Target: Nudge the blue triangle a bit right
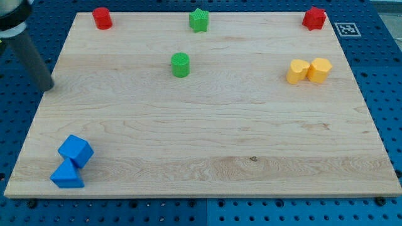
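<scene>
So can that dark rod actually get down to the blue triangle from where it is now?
Probably yes. My tip sits at the board's left edge, well above the blue triangle. No block lies between them, though the blue cube touches the triangle's upper side.

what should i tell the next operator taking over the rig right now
My tip sits at the board's left edge, well above the blue triangle and touching no block.
The blue triangle lies at the bottom-left corner, touching the blue cube just above it.
Done: nothing visible; the nudge is not yet made.
Left: bring my tip down to the triangle's left side and push it a bit right.
</scene>
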